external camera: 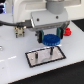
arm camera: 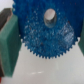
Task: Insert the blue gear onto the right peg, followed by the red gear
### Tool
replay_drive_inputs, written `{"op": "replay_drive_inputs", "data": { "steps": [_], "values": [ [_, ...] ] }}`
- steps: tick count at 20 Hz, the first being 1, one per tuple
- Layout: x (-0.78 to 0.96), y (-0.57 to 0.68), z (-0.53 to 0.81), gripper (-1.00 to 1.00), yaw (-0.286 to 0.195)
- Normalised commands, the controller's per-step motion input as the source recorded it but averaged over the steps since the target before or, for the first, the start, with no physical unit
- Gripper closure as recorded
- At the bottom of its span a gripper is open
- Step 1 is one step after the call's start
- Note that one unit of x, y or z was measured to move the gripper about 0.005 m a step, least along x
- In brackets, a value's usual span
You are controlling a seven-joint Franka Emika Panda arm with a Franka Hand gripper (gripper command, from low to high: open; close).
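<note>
A Franka Panda arm's gripper (external camera: 50, 36), at the centre of the exterior view, is clamped on the blue gear (external camera: 51, 40), holding the toothed disc flat in the air above the white tabletop (external camera: 15, 67). The gear hangs over the right end of the pale plate (external camera: 44, 56), a rectangle with a dark rim lying in the lower middle of the frame. Under the gear a thin grey pin, the right peg (external camera: 51, 52), stands on the plate; whether gear and peg touch cannot be told at this size. A second pin (external camera: 37, 56) rises near the plate's left end. The red gear (external camera: 66, 31) lies on the tabletop at the right of the frame, just beside the gripper body and apart from the plate.

In the wrist view the blue gear (arm camera: 47, 31) fills the upper middle of the frame, its teeth sharp against the pale surface below, its centre hub (arm camera: 50, 16) showing as a grey round patch. A green finger pad (arm camera: 10, 42) presses the gear's rim at the frame's left edge.
</note>
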Motion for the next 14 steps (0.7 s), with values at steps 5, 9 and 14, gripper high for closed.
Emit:
{"op": "replay_drive_inputs", "data": {
  "steps": [5, 9, 14],
  "values": [
    [0.38, -0.04, -0.04, 1.00, 0.000],
    [0.23, 0.00, -0.01, 1.00, 0.000],
    [0.08, 0.03, 0.01, 1.00, 0.000]
  ]
}}
